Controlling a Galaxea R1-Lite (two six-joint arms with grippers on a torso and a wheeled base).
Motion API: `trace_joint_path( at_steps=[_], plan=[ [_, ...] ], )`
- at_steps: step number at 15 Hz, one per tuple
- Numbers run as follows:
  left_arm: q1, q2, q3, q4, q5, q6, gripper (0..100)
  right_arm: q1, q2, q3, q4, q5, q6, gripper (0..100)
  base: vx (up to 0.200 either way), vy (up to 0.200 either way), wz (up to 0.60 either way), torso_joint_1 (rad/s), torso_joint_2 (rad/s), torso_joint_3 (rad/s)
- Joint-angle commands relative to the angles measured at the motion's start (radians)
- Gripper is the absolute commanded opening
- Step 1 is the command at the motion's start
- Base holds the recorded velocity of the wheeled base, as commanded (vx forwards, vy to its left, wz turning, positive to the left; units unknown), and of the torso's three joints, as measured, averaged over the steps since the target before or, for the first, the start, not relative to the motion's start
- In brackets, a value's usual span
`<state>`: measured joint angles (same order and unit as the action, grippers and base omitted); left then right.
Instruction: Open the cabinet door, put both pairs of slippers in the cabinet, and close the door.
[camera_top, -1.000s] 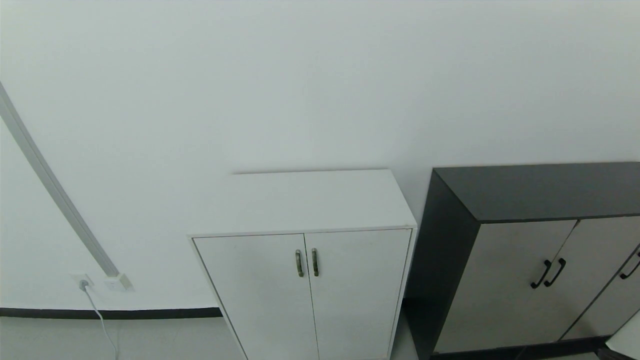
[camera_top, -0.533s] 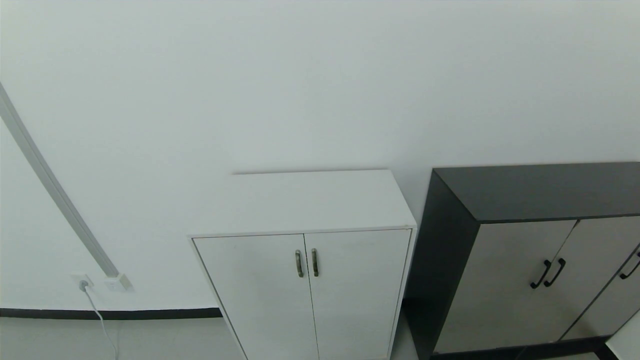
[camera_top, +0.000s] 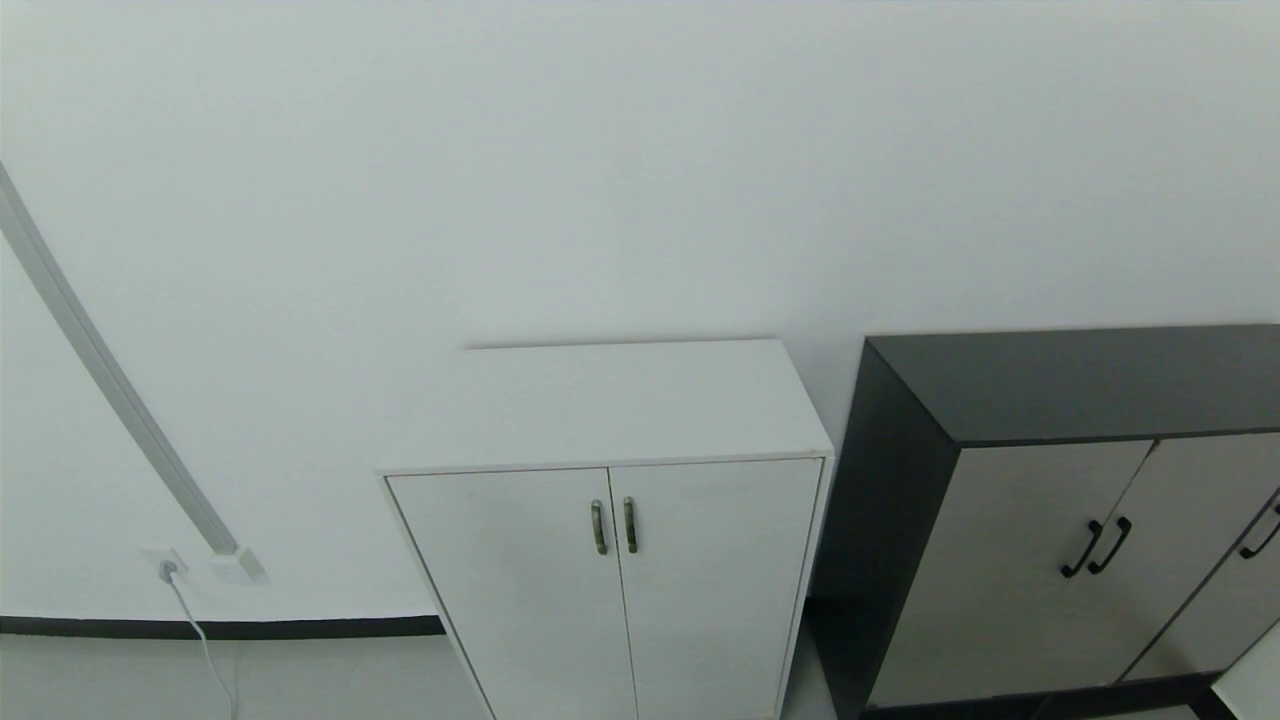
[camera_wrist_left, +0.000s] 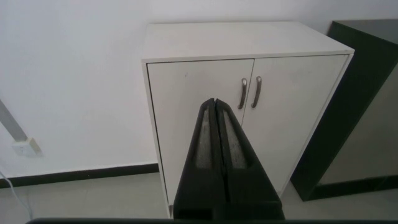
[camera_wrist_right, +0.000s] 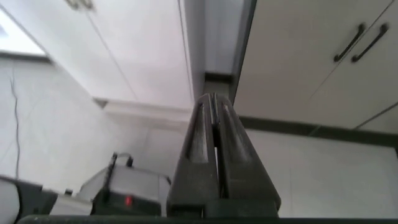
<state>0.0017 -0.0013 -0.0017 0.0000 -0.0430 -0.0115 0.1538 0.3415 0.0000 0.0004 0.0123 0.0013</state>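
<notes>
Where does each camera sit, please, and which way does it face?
Head view: on the head, facing down at the white cabinet and dark cabinet.
Left wrist view: behind the left gripper, jaws shut, facing the white cabinet's doors.
Right wrist view: behind the right gripper, jaws shut, facing the cabinets' gap.
All share both cabinets.

White cabinet (camera_top: 700, 580), brassy handles (camera_top: 599, 527); black cupboard (camera_top: 1080, 380), grey doors (camera_top: 1010, 570)
</notes>
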Motion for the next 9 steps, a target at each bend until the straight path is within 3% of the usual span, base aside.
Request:
trace_joint_path(
  at_steps=[1,9],
  plan=[
    [0.000,0.001,0.000,0.000,0.000,-0.001,0,-0.071,-0.116,0.000,0.000,0.000,0.000,0,0.000,0.000,0.00,0.000,0.00,0.000],
    [0.000,0.001,0.000,0.000,0.002,-0.004,0,-0.085,-0.246,0.000,-0.003,-0.009,0.032,0,0.000,0.000,0.00,0.000,0.00,0.000]
  ],
)
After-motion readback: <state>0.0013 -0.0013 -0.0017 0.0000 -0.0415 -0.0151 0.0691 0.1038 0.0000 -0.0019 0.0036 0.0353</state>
